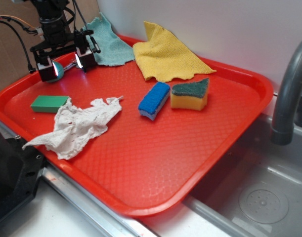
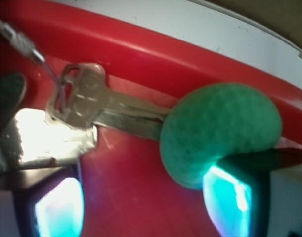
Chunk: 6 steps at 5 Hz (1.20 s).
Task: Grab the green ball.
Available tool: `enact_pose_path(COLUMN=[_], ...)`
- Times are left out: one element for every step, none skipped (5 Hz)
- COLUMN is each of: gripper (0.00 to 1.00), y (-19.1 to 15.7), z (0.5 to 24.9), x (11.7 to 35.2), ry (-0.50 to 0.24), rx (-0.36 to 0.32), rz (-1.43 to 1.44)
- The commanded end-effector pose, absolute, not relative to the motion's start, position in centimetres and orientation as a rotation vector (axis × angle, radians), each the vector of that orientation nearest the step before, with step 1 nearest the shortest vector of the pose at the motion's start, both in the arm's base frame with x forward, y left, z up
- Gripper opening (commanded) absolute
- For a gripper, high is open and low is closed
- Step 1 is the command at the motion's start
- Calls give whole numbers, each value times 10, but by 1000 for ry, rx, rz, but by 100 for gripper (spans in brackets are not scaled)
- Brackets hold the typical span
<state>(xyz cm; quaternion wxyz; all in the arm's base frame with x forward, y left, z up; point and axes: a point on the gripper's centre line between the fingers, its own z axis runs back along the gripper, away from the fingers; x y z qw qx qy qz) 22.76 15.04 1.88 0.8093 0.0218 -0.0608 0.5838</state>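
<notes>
At the tray's far left corner, the gripper stands with jaws apart, the green ball low and partly outside the gap (pressed against one lit finger, a key just beside it), so the gripper should, I judge, shift over it before closing.

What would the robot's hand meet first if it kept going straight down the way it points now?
Probably the green ball, already against one finger; keys and the red tray lie beneath, though depth is unclear.

A red tray carries a green block, crumpled white cloth, blue sponge, yellow sponge with green top, yellow cloth, teal cloth, keys and the green ball.
</notes>
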Motion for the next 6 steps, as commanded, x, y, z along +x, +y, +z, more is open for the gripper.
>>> enact_pose_path(gripper=[100,100,100,100,100,100], y=[139,132,139,160,173,177], z=[56,63,65,64,57,46], x=[186,187,184,178,170,181], ry=[-284,-310,-308,-291,-253,-242], rx=[-12,12,33,46,96,112], rz=[1234,1235,1262,1303,1340,1307])
